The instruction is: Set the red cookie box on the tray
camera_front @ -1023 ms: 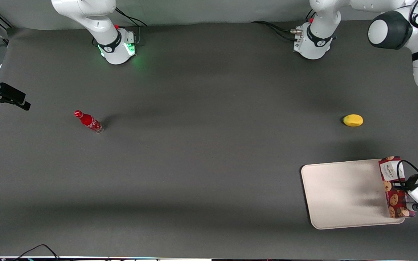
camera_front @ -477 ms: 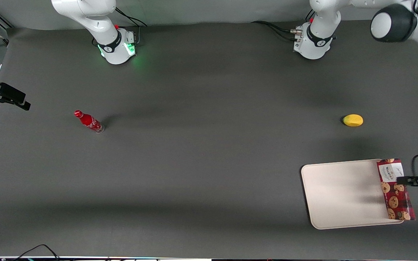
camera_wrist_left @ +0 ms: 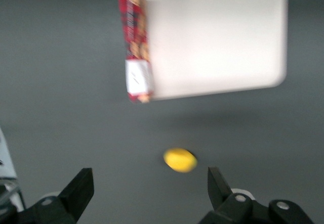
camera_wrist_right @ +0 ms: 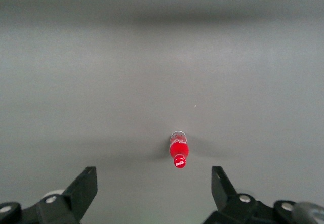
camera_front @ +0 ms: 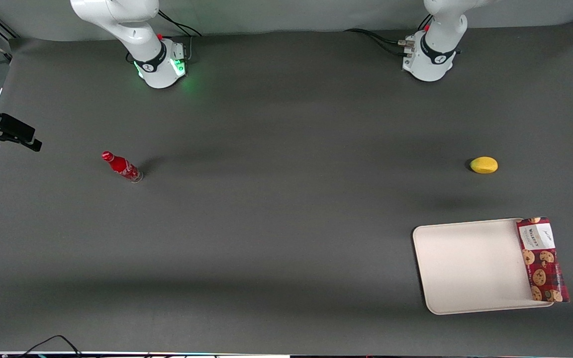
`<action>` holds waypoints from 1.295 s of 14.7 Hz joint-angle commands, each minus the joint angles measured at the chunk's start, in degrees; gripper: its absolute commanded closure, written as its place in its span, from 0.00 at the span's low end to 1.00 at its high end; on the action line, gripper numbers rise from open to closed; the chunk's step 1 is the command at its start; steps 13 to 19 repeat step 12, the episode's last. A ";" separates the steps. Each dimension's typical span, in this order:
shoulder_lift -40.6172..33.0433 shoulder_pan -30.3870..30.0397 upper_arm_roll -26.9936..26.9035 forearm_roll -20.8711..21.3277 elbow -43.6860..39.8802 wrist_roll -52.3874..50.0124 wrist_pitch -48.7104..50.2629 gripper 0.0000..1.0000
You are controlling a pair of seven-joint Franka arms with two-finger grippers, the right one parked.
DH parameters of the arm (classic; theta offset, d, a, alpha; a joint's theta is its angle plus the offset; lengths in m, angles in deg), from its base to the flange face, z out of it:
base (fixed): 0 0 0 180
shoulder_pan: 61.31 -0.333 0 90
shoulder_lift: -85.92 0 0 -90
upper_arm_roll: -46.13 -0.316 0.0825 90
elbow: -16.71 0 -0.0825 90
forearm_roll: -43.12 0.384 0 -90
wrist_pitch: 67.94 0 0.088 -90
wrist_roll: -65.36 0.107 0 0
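Red cookie box (camera_front: 542,259) — long cardboard slab along smooth cream tray (camera_front: 470,266) rim; gripper (camera_wrist_left: 149,186) above, fingers wide.

The gripper (camera_wrist_left: 150,186) is hanging high above the dark grey bench (camera_wrist_left: 61,57) with its two fingers (camera_wrist_left: 81,188) standing wide apart and nothing between them. The cream-white tray (camera_wrist_left: 217,37) is lying flat on the bench, and the red cookie box (camera_wrist_left: 135,44) is resting along one short edge of it, with the white label patch at the end nearer to a small yellow lemon (camera_wrist_left: 180,160). The lemon is sitting on the bench, apart from the tray.
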 commanded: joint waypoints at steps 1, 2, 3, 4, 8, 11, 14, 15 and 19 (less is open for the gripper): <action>-10.14 4.63 -0.57 -4.54 9.13 -9.29 5.19 0.00; -13.74 5.86 -0.05 -4.55 14.04 -11.93 4.58 0.00; -17.60 6.13 1.09 -4.90 19.65 -12.83 2.66 0.00; -21.73 6.13 2.06 -5.51 25.80 -13.36 -0.23 0.00; -30.92 6.13 3.03 -7.45 36.87 -15.47 -6.77 0.00; -28.02 5.96 3.21 -7.36 30.54 -14.42 -4.13 0.00; -27.49 6.04 3.38 -7.36 29.13 -14.51 -3.60 0.00; -27.49 6.04 3.38 -7.36 29.13 -14.51 -3.60 0.00; -27.49 6.04 3.38 -7.36 29.13 -14.51 -3.60 0.00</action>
